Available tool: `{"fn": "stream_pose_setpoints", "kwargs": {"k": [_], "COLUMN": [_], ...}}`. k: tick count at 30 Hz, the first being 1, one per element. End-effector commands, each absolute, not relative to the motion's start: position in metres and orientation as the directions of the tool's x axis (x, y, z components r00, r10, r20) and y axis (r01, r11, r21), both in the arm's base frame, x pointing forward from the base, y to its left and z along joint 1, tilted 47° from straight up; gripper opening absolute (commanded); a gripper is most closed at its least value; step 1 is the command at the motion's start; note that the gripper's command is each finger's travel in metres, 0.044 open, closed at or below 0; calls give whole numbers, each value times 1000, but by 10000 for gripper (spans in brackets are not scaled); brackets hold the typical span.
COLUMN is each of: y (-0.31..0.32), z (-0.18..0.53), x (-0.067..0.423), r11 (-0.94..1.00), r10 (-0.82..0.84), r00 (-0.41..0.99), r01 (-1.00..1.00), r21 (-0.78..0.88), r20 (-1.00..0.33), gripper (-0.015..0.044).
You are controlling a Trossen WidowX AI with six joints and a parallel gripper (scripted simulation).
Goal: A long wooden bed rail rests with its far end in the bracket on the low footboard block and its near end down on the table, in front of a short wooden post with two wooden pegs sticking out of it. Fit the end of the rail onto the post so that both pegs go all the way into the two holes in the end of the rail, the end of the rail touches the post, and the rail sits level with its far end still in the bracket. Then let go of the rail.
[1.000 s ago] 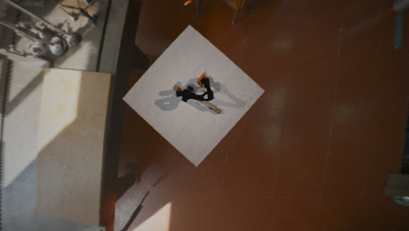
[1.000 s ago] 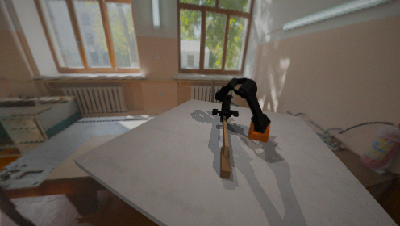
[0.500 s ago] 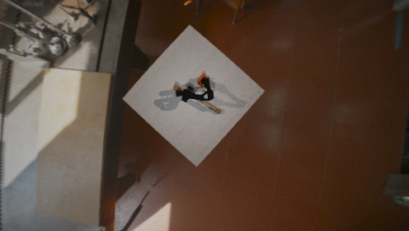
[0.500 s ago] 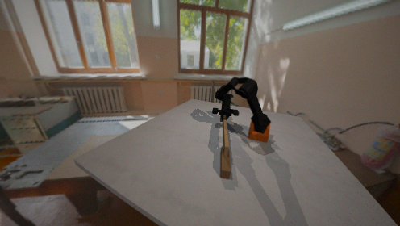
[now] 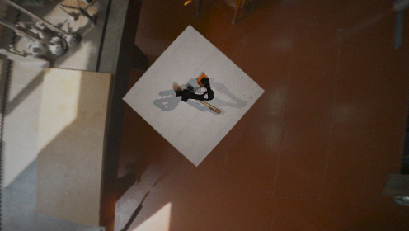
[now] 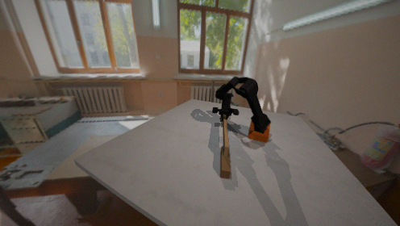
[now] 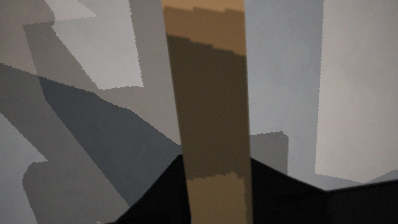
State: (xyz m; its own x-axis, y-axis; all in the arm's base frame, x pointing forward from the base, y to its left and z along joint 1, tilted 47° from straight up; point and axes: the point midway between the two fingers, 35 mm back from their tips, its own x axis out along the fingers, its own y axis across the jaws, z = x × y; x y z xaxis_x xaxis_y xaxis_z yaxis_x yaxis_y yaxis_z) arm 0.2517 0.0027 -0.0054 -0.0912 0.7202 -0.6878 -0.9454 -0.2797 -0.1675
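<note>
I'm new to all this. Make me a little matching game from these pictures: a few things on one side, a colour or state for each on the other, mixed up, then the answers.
Things:
1. rail
2. tool
3. arm's base
4. table

Colours or states:
A. orange block
B. pale grey, with long shadows across it
C. long and wooden, running from the tool toward the near edge of the table
D. black, shut on the rail at its far end in the exterior view

Pairs: 1-C, 2-D, 3-A, 4-B
</note>
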Motion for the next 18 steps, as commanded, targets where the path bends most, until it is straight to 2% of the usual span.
{"fn": "stream_pose_setpoints", "kwargs": {"k": [1,18], "y": [2,2], "z": [-5,-6], "x": [254,253], "r11": [-274,-274], "r10": [720,720], "r00": [-80,-80], "r01": [-946,-946], "r21": [-175,-175], "r20": [-690,-690], "gripper": [0,0]}}
